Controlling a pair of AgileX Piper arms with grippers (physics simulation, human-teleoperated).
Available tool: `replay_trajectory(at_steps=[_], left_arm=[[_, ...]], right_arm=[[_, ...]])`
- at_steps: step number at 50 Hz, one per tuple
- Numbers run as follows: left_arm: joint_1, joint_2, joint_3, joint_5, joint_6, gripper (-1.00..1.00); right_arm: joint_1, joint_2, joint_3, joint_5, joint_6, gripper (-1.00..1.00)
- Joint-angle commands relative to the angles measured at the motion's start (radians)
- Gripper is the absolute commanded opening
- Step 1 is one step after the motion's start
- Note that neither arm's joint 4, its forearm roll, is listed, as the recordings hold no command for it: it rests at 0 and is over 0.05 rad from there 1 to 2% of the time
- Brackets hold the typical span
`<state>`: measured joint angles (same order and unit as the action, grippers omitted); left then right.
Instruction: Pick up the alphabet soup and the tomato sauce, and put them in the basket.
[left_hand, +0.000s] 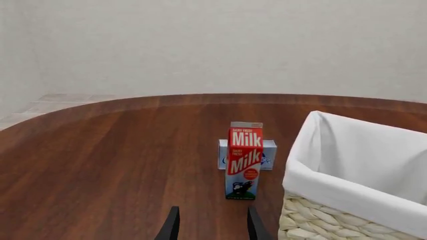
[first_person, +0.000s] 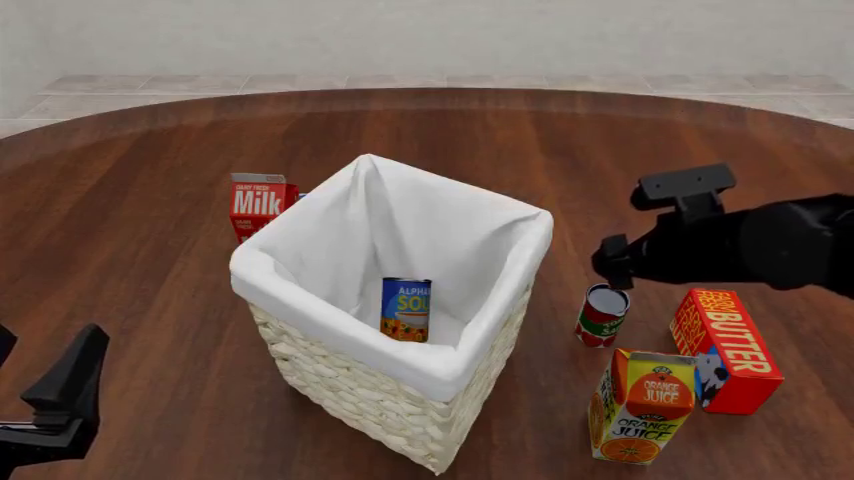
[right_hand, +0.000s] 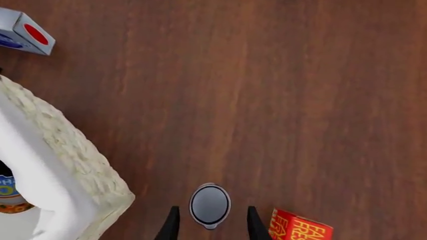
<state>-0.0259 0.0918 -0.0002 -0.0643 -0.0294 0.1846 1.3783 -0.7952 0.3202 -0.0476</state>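
The alphabet soup (first_person: 404, 309) lies on its side inside the basket (first_person: 350, 385), and a sliver of it also shows in the right wrist view (right_hand: 8, 192). To the right of the basket, the tomato sauce (first_person: 602, 314) stands upright on the table. My right gripper (first_person: 613, 278) hangs just above it, pointing down. In the right wrist view its open fingers (right_hand: 172, 225) flank the tomato sauce's silver top (right_hand: 209, 205) without touching it. My left gripper (first_person: 60, 395) is low at the near left, open and empty (left_hand: 211, 227), facing the milk carton.
A milk carton (first_person: 258, 203) (left_hand: 244, 160) stands left of the basket (left_hand: 347, 200), with a blue-white box (left_hand: 268, 155) (right_hand: 23, 32) behind it. A butter box (first_person: 725, 350) (right_hand: 300, 227) and an orange juice carton (first_person: 642, 405) sit close to the tomato sauce on the near right.
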Motion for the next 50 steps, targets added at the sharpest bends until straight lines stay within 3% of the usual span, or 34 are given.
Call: replay_trajectory(at_steps=[1,50], left_arm=[[0.0,0.0,0.0,0.0,0.0,1.0],[0.002,-0.01,0.0,0.012,-0.001,1.0]], right_arm=[[0.009,0.02,0.019,-0.024,0.011,1.0],[-0.011,0.124,0.032,-0.075,-0.005,1.0]])
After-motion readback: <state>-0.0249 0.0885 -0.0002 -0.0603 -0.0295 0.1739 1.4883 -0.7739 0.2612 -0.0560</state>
